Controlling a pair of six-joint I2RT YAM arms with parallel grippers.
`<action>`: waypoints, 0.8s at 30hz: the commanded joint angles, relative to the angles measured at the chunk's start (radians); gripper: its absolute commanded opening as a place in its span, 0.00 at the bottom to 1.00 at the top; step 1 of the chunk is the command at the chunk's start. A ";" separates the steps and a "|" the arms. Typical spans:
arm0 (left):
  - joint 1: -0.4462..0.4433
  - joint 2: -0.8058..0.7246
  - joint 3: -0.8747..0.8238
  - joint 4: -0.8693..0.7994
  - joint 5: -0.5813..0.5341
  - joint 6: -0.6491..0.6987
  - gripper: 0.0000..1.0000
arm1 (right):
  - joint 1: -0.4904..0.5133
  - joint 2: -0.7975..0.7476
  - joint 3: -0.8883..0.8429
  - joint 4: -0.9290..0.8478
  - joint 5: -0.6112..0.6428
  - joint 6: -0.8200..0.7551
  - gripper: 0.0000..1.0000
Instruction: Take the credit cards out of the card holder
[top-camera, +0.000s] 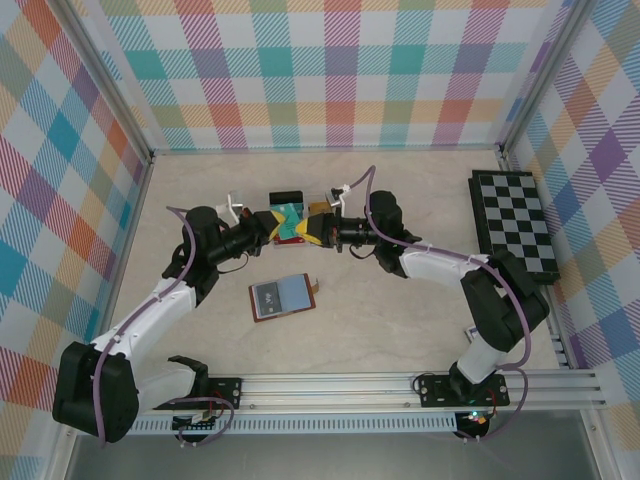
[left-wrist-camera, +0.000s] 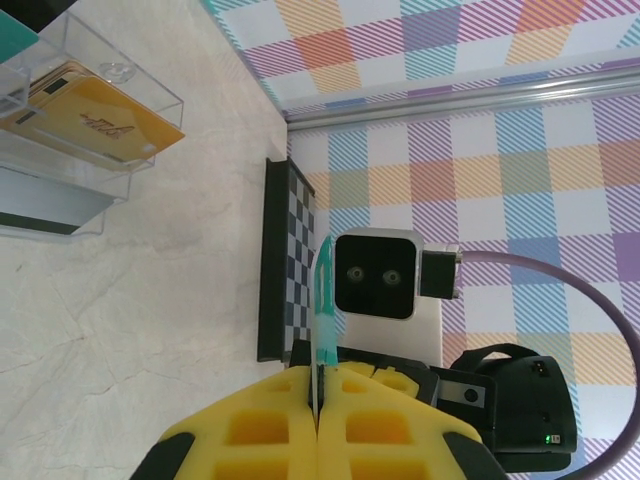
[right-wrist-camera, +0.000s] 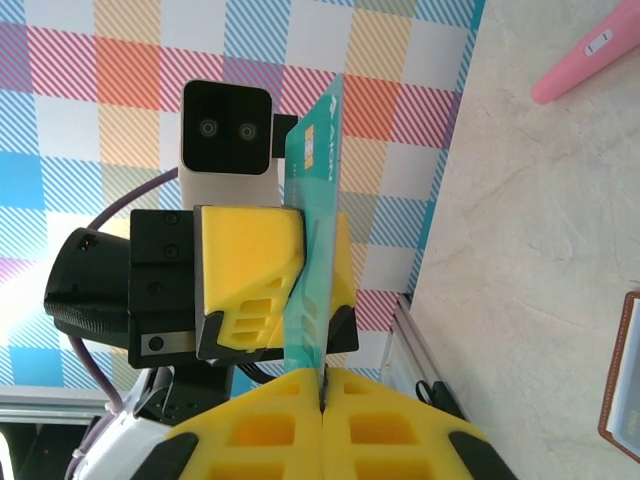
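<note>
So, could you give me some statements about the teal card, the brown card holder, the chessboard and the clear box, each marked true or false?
1. The left gripper and the right gripper both grip the teal plastic card. True.
2. The brown leather card holder lies closed on the table. False: it lies open, with its blue-grey pocket pages facing up.
3. The black-and-white chessboard lies at the right side of the table. True.
4. The orange plastic card lies on the bare table. False: it rests in the clear plastic compartment box.
</note>
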 joint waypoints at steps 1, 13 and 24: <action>-0.013 -0.024 -0.007 -0.040 -0.005 0.007 0.03 | 0.006 0.003 0.040 -0.027 0.019 -0.056 0.00; -0.005 -0.023 0.161 -0.604 -0.170 0.335 0.81 | -0.010 -0.114 0.132 -0.649 0.208 -0.494 0.00; 0.079 0.044 0.200 -0.774 -0.258 0.483 0.93 | -0.022 -0.111 0.353 -1.088 0.508 -0.877 0.00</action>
